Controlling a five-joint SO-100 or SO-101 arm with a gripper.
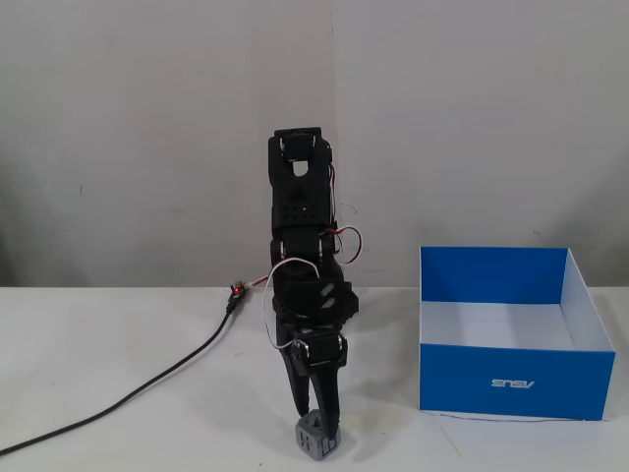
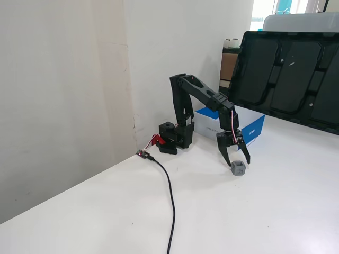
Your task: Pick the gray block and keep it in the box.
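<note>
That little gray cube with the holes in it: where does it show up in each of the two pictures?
A fixed view, facing the arm: the gray block sits at the bottom edge, centre, under the gripper.
A fixed view, from the side: the gray block lies right of centre, below the gripper.
Shared landmark: the blue box.

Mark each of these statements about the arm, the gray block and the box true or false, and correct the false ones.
1. The gray block lies inside the box. False: it sits on the table, outside the box.
2. The hand is open, its fingers straddling the block. True.
3. The box is red outside. False: it is bright blue with a white inside.
4. A black cable runs across the table toward the arm's base. True.
5. The block is lifted clear of the table. False: it rests on the tabletop.
</note>
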